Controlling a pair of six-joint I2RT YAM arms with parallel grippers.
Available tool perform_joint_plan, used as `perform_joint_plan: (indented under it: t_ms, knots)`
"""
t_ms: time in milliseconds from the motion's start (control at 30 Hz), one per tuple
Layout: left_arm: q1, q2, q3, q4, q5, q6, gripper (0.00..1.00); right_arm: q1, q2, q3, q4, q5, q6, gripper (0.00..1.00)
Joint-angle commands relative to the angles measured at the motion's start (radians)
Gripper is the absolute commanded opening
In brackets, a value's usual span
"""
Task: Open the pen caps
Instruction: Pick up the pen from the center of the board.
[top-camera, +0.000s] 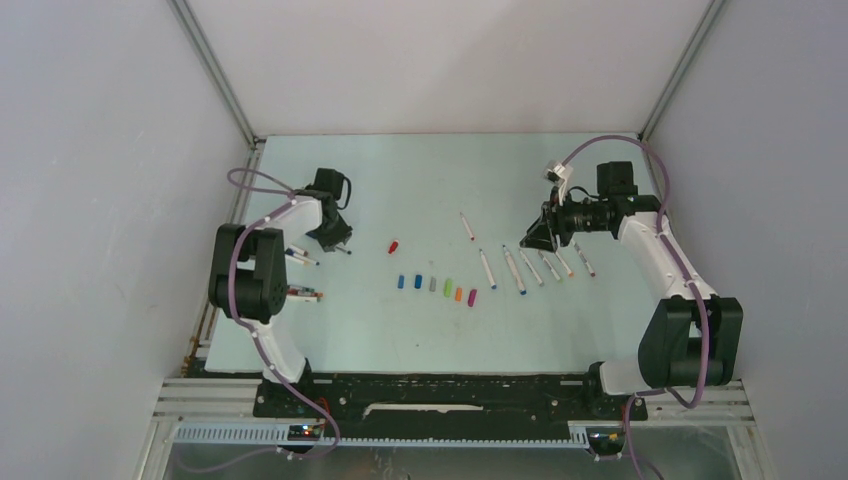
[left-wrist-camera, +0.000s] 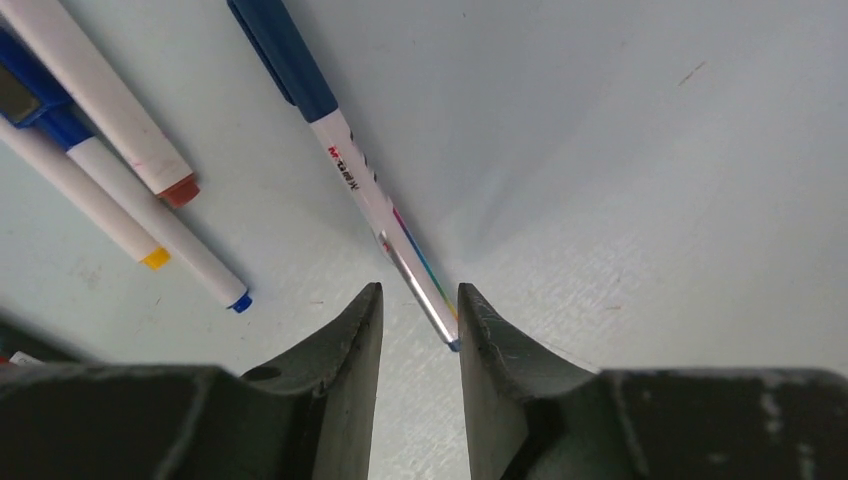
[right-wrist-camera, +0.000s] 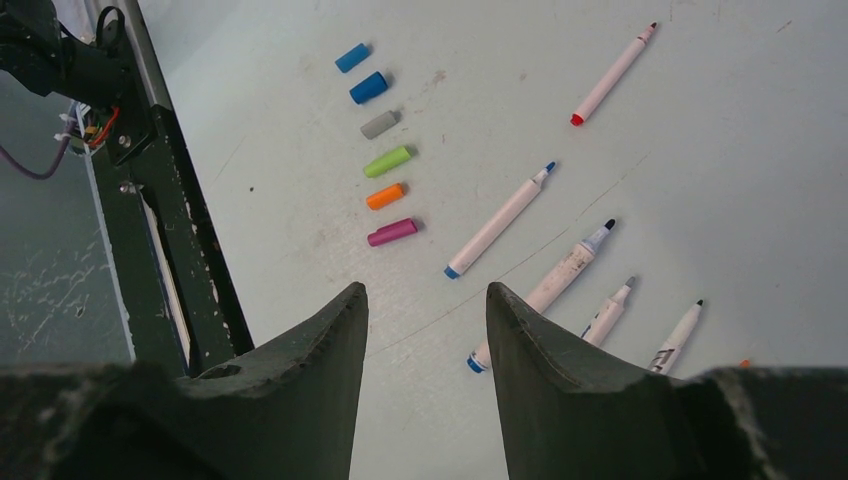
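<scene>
Six loose pen caps (top-camera: 433, 285), two blue, then grey, green, orange and magenta, lie on their sides in a slanting row at the middle of the table (top-camera: 420, 340), with a red cap (top-camera: 393, 245) lying apart, just behind the row's left end. Toward the right edge, several uncapped white-barrelled pens (top-camera: 513, 270) lie flat, fanned side by side with tips bare. Near the left edge lie more capped pens (top-camera: 300, 255), one wearing a dark blue cap (left-wrist-camera: 285, 55).
</scene>
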Motion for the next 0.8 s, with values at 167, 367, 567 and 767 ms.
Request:
perform_joint_plan:
  t_ms: [167,367,567,767]
  knots:
    - [0.017,-0.038,-0.002,0.025,0.006,-0.031,0.37,-0.006,-0.024,0.007,0.026,-0.039,0.011,0.50]
    - [0.027,-0.005,0.015,0.030,0.054,-0.037,0.37,-0.006,-0.025,0.007,0.023,-0.043,0.009,0.50]
    - [0.048,0.008,0.028,0.019,0.082,-0.065,0.38,-0.020,-0.026,0.008,0.020,-0.049,0.005,0.50]
    - [0.082,0.041,0.071,-0.023,0.129,-0.082,0.37,-0.037,-0.028,0.008,0.020,-0.055,0.006,0.50]
